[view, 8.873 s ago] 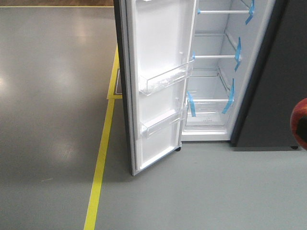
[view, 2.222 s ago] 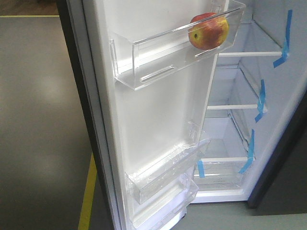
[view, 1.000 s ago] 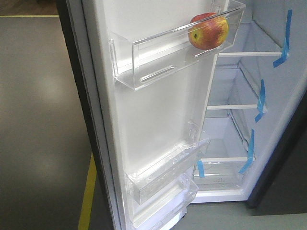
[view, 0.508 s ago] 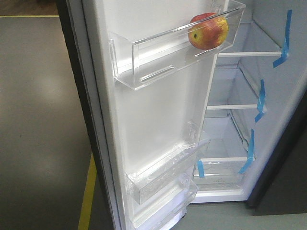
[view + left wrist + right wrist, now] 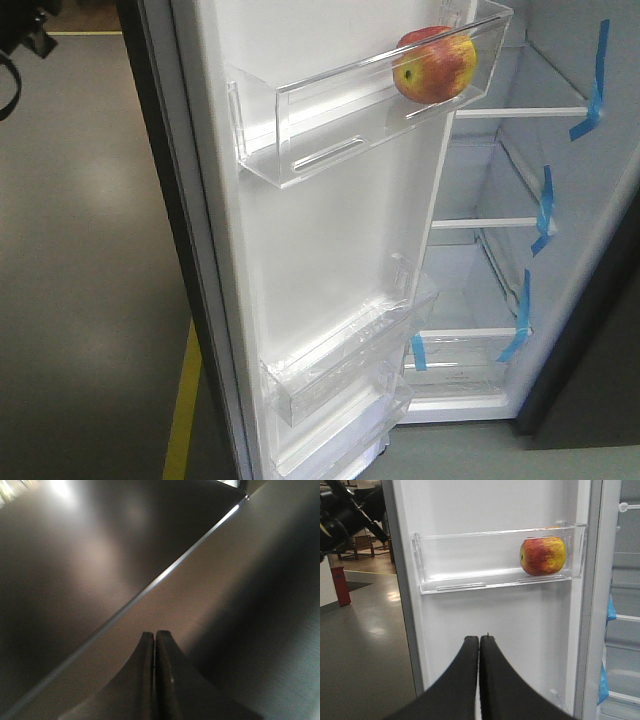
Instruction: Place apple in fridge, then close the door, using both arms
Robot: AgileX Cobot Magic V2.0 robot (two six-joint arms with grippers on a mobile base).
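The right gripper has its fingers pressed together, empty, poised near the white inner face of the door; the left gripper is likewise closed on nothing, aimed at a dark smooth panel, contact unclear; the apple sits at the right end of the upper clear bin of the door; the fridge stands open.

Grey glossy floor (soft light glare), yellow line.
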